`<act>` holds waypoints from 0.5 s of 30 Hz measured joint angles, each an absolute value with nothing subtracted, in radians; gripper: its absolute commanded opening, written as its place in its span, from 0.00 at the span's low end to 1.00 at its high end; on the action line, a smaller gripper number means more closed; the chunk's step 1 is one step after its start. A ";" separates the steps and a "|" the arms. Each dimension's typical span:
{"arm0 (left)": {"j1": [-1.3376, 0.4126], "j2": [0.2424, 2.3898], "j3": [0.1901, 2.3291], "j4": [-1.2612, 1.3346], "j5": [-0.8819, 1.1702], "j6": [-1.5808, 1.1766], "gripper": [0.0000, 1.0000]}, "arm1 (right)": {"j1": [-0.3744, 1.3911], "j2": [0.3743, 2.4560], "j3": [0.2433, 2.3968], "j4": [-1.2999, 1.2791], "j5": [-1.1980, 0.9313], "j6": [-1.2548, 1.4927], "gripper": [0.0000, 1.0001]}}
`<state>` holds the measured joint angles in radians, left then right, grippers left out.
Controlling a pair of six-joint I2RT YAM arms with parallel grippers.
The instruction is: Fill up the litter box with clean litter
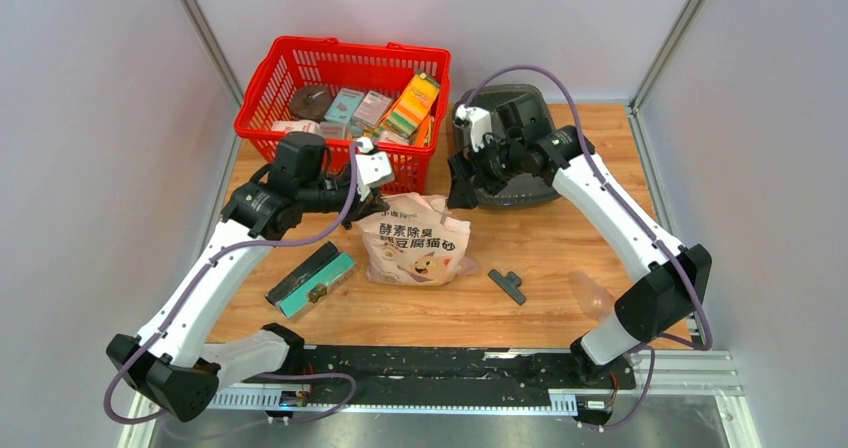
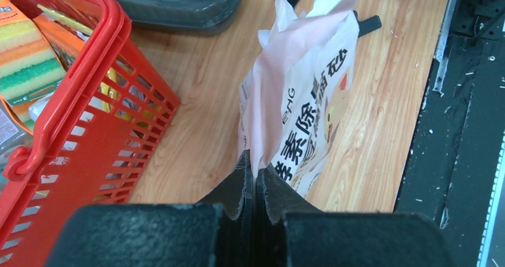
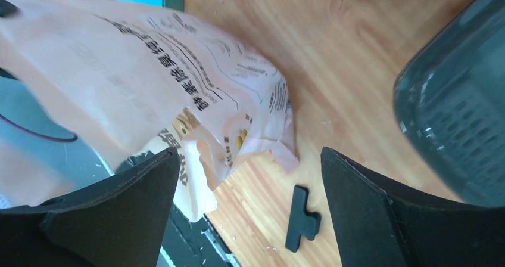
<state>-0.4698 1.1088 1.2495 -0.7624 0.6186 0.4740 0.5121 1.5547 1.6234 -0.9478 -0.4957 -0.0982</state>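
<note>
The pinkish-beige litter bag (image 1: 415, 240) with dark Chinese characters and a cartoon cat stands on the wooden table. My left gripper (image 1: 383, 206) is shut on the bag's upper left edge; in the left wrist view the jaws (image 2: 256, 174) pinch the thin pink film of the bag (image 2: 304, 100). My right gripper (image 1: 458, 200) is open just right of the bag's top, touching nothing; it also shows in the right wrist view (image 3: 250, 154) beside the bag (image 3: 149, 82). The dark grey litter box (image 1: 520, 196) lies behind it, mostly hidden by the right arm, and its inside cannot be seen. No litter granules show.
A red mesh basket (image 1: 345, 44) with several packages stands at the back left, close to my left gripper. A teal-and-black box (image 1: 310, 278) lies front left. A small black clip (image 1: 508, 286) lies right of the bag. A black rail (image 1: 450, 363) runs along the near edge.
</note>
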 measured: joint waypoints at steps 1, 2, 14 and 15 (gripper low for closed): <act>-0.470 1.107 1.248 -0.761 0.618 0.469 0.00 | 0.512 1.556 1.599 -0.951 -0.497 -0.097 0.91; -0.470 1.105 1.247 -0.760 0.618 0.463 0.00 | 0.512 1.556 1.575 -0.957 -0.500 -0.095 0.91; -0.470 1.098 1.242 -0.757 0.611 0.424 0.00 | 0.512 1.556 1.510 -0.960 -0.606 -0.076 0.94; -0.470 1.098 1.242 -0.757 0.611 0.420 0.00 | 0.512 1.556 1.503 -0.958 -0.612 -0.067 0.94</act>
